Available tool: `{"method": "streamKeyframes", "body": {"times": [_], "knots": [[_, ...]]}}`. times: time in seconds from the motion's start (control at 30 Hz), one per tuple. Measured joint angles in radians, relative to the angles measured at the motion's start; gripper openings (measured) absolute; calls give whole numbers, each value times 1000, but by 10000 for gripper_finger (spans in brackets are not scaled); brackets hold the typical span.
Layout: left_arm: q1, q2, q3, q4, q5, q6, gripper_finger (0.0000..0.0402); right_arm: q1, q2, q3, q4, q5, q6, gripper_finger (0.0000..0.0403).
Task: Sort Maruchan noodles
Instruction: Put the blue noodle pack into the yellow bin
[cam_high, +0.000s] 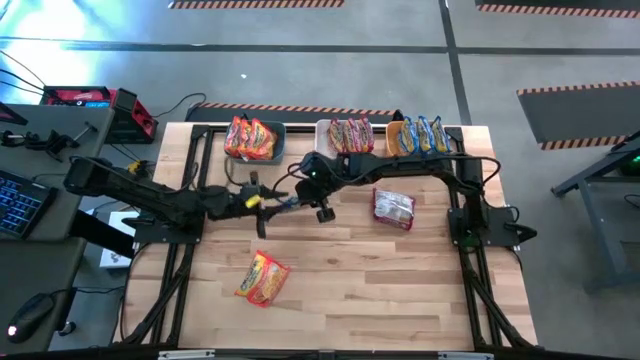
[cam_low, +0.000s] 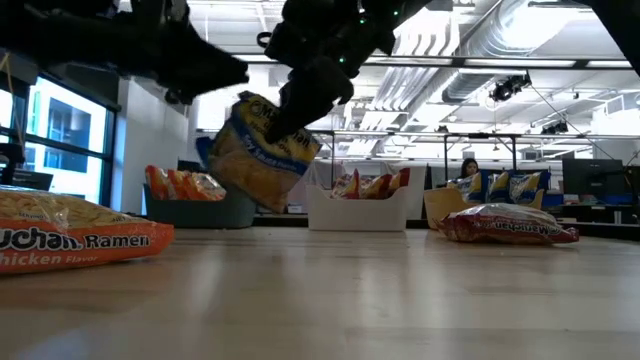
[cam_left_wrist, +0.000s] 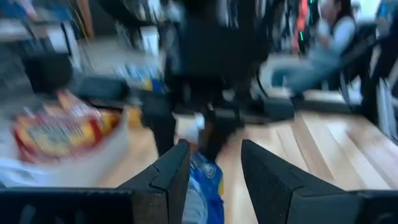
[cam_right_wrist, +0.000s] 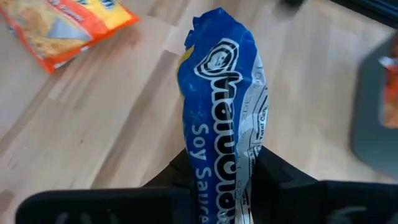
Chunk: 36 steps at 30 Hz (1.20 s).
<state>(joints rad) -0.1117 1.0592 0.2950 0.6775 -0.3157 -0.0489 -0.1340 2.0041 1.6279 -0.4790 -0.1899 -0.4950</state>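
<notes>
Mid-table, our right gripper (cam_right_wrist: 224, 165) clamps the yellow-blue packet (cam_right_wrist: 225, 99) aloft while our left gripper (cam_left_wrist: 214, 168) stands open beside it. Bins (cam_high: 337, 128) at twelve o'clock hold most packets; the orange packet (cam_high: 263, 278) at seven and maroon packet (cam_high: 394, 208) at three remain.

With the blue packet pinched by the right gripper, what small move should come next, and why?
Probably carry the blue soy sauce packet toward the orange bin, where matching packets stand. The right gripper is shut on it, and the left gripper stands open, already released.
</notes>
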Motion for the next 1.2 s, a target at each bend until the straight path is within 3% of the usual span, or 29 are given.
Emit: {"method": "streamKeyframes", "body": {"times": [0.17, 0.4, 0.53, 0.87, 1.2], "knots": [[65, 0, -43, 136, 19, 62, 134, -26, -60, 0, -49, 59, 52, 64], [126, 0, -83, 140, 21, 51, 134, -84, -140, 0, -123, 142, 188, 64], [127, 0, -88, 136, 21, 34, 133, -130, -185, 0, -180, 208, 360, 64], [126, 0, -88, 132, 21, -1, 133, -304, -230, 154, -566, 313, 748, 64], [124, 1, -88, 95, 21, -2, 133, -538, -230, 255, -877, 320, 912, 64]]}}
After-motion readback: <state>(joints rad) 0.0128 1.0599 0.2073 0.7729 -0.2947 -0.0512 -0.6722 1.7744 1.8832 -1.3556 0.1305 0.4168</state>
